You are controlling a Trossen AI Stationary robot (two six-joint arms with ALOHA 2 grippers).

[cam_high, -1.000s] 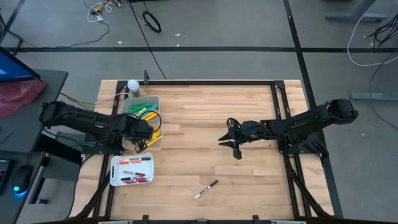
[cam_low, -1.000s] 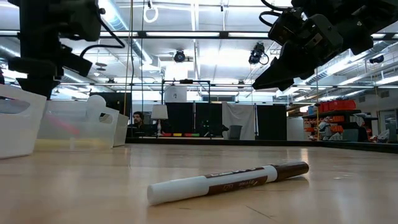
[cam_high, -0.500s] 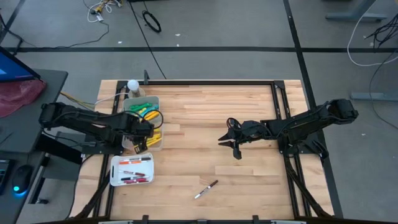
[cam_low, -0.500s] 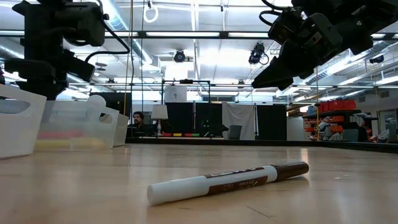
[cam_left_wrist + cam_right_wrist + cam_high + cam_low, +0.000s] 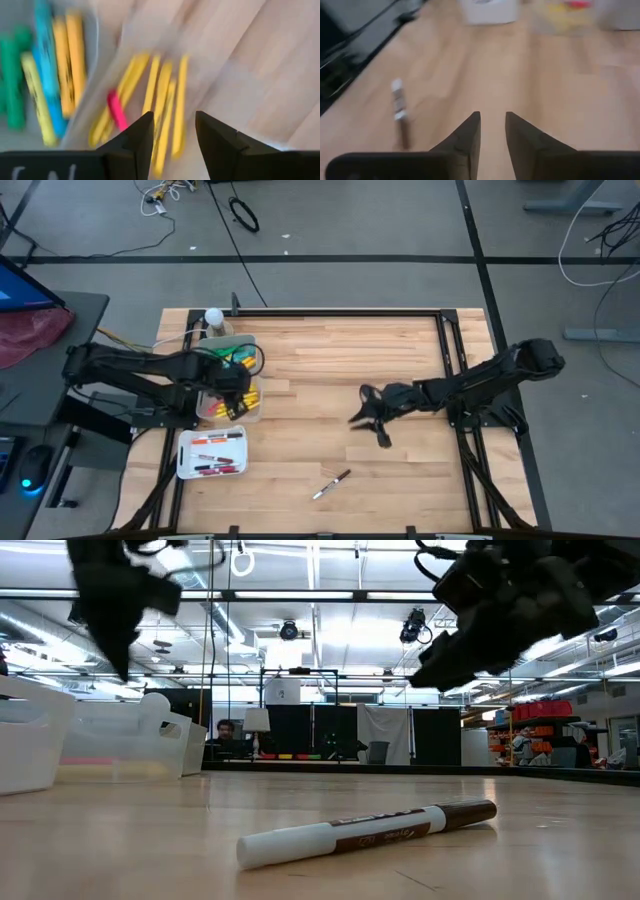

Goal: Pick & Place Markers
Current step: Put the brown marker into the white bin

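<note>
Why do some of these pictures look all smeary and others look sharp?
High view: mostly crisp, though the right pincer is smeared. Low view: the brown-tipped marker is sharp, but both arms overhead are streaked and the ceiling lights glare. Left wrist view: the yellow markers are streaked. Right wrist view: the table is soft and hazy.

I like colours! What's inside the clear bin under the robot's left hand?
The clear bin holds yellow markers and one pink marker. The left gripper covers part of it.

No text can be read anywhere; the printing on the brown-capped marker (image 5: 366,830) lying on the table is too small to make out.
</note>
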